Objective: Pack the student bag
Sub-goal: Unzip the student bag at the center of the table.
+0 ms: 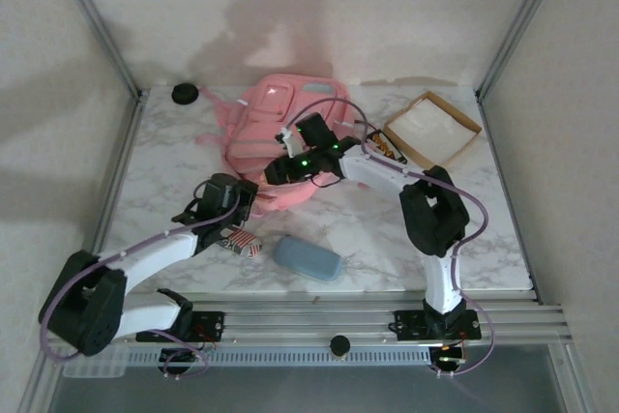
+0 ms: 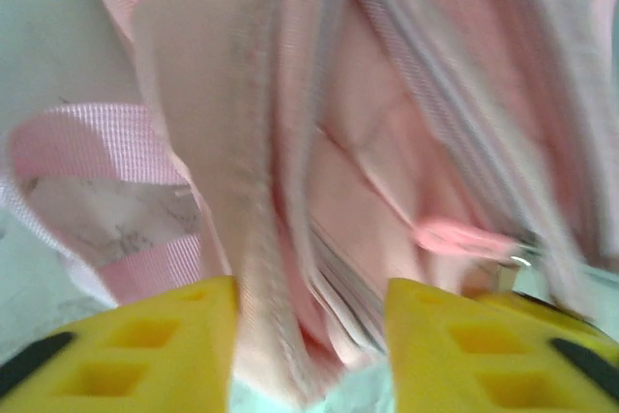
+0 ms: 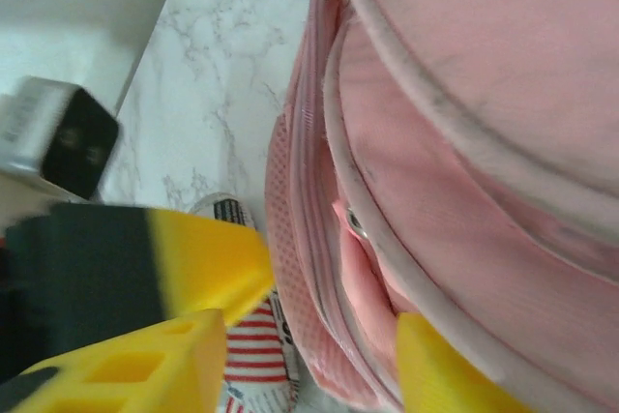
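Note:
The student bag (image 1: pixel 276 132), a pink backpack, lies at the back middle of the marble table. My left gripper (image 1: pixel 242 202) is at its near left edge. In the left wrist view that gripper (image 2: pixel 309 360) is open, with loose folds of the bag (image 2: pixel 290 142) and a pink zip pull (image 2: pixel 459 237) between and beyond its yellow fingers (image 2: pixel 145 355). My right gripper (image 1: pixel 280 169) hangs over the bag's near edge. In the right wrist view it (image 3: pixel 309 369) is open astride the bag's zipped rim (image 3: pixel 329 239), gripping nothing.
A red-and-white striped packet (image 1: pixel 242 242) lies by the left gripper and shows under the bag's edge (image 3: pixel 253 355). A blue-grey oval case (image 1: pixel 308 258) lies near the front. A shallow cardboard box (image 1: pixel 432 130) stands at the back right, a black round object (image 1: pixel 185 94) at the back left.

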